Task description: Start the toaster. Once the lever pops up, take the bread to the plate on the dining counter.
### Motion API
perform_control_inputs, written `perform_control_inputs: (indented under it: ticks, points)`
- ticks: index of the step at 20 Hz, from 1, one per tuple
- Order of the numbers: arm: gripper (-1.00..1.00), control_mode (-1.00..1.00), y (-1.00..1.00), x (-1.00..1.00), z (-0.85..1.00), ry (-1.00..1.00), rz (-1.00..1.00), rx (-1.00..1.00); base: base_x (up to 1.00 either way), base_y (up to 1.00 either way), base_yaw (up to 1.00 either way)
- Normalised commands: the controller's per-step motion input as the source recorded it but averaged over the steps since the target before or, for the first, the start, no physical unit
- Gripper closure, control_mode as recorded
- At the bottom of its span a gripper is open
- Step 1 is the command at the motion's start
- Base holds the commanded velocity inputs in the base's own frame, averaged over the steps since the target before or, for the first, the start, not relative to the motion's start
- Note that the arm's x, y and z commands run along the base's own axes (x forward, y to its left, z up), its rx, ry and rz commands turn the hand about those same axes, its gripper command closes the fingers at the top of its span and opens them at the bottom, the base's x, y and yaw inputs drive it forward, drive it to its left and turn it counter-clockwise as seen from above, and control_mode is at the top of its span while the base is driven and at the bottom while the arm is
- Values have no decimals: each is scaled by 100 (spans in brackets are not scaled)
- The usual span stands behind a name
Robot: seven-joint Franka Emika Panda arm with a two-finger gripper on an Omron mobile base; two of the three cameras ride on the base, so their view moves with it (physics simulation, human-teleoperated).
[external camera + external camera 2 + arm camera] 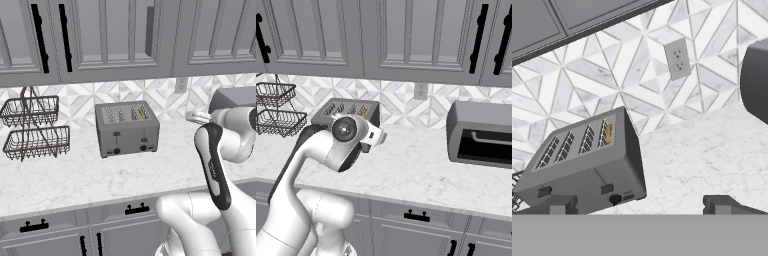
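Note:
The brushed-grey toaster [127, 131] stands on the marble counter against the tiled wall, its black levers and knobs facing me. The bread [142, 114], a tan slice with an orange crust, sits down in the toaster's rightmost slot. In the hand view the toaster [587, 162] lies at the lower left with the bread [608, 133] in its slot. My gripper [641, 205] is open, its two dark fingertips [559, 204] spread wide with nothing between them. It hovers above the counter to the right of the toaster [351, 111], a short way off. The plate and the dining counter are out of view.
A dark-grey box oven [481, 132] stands on the counter at the right. A two-tier wire basket rack [32, 127] stands left of the toaster. Grey wall cabinets [115, 35] hang above, and a wall outlet [677, 59] is on the tiles. Bare marble counter [100, 175] lies in front.

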Motion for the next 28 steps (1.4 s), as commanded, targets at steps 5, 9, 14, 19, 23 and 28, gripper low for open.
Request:
perform_control_inputs:
  ticks: [5,9,14,19,23,28]
  points:
    - [-100,-100,0,0,0,0,0,0,0,0,0]
    - [-100,-100,0,0,0,0,0,0,0,0,0]
    - [-100,-100,0,0,0,0,0,0,0,0,0]
    - [-100,-100,0,0,0,0,0,0,0,0,0]
    - [-100,-100,0,0,0,0,0,0,0,0,0]
    - [-100,-100,0,0,0,0,0,0,0,0,0]
